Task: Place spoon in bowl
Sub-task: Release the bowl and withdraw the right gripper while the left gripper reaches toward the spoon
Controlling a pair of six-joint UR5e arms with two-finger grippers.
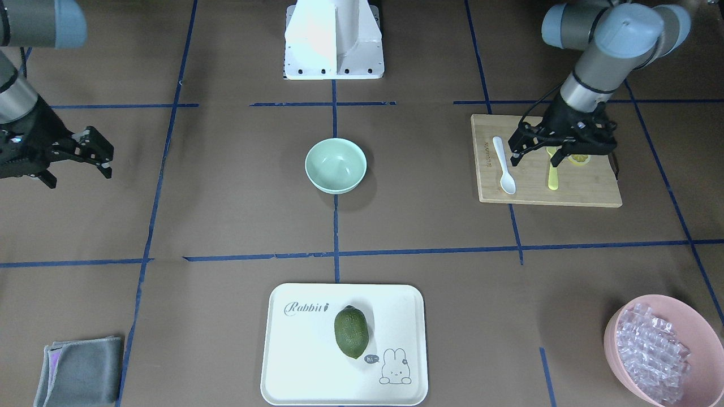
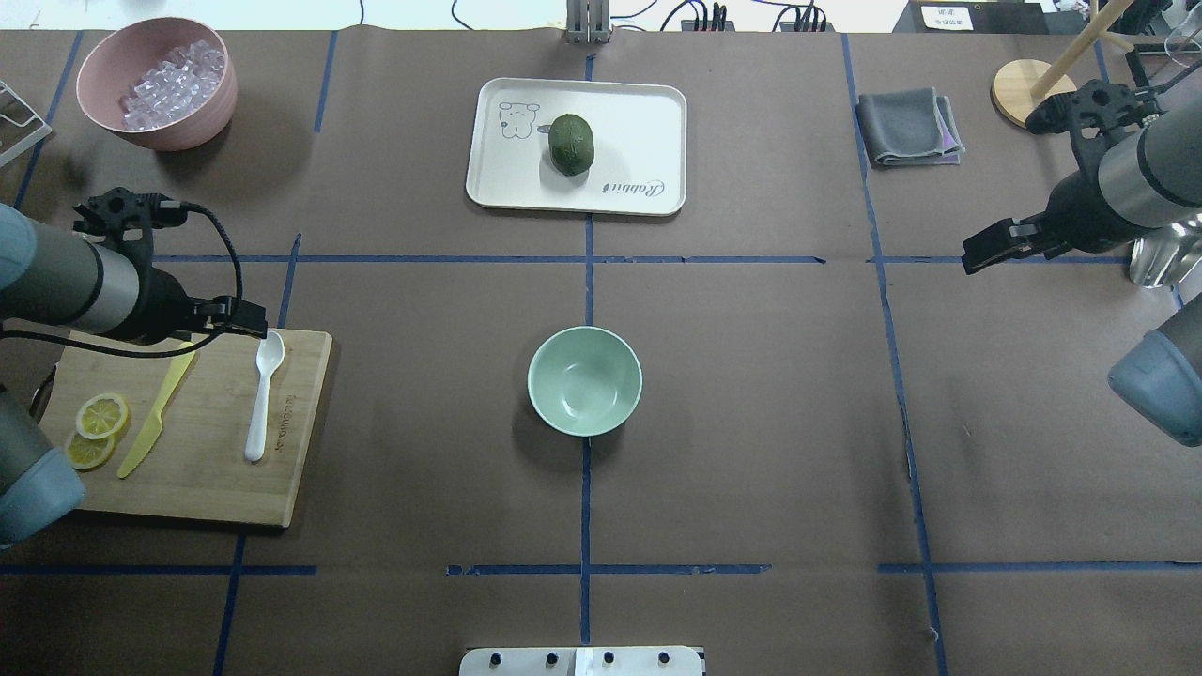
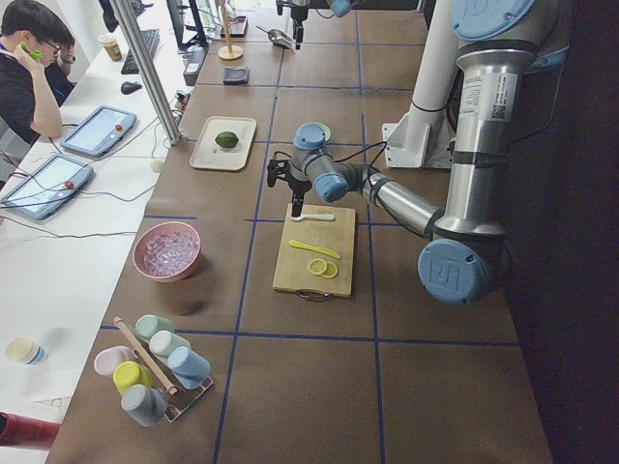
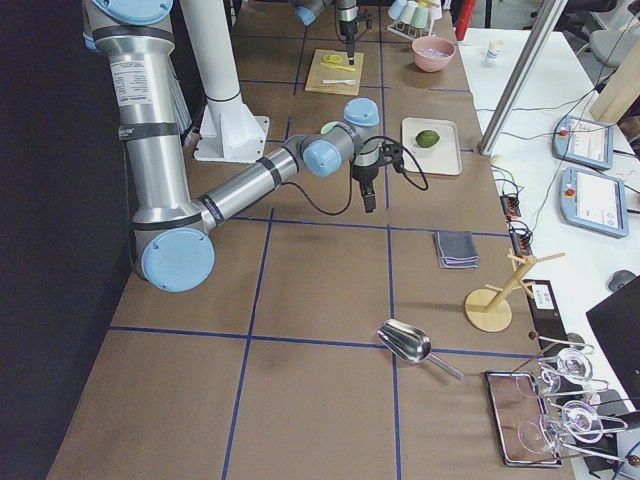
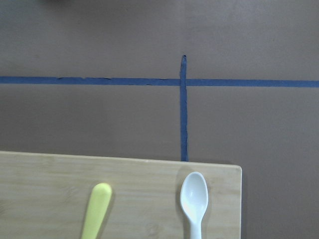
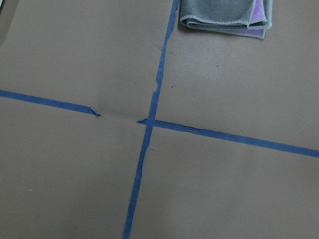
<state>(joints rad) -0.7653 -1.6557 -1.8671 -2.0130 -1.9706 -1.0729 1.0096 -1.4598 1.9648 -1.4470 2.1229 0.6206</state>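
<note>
Front-facing view: the left end effector (image 1: 535,160) hangs open and empty over the cutting board (image 1: 588,192), between the spoon (image 1: 503,165) and the yellow knife (image 1: 552,175). A drifting descent could pinch the knife. The right end effector (image 1: 79,169) is open and empty, far off.

Overhead view: the bowl (image 2: 584,380), in the middle of the worktop (image 2: 751,422), is narrower than the spoon, which may tip out.

Left wrist view: the spoon lies flat, so a grasp may skid.
</note>
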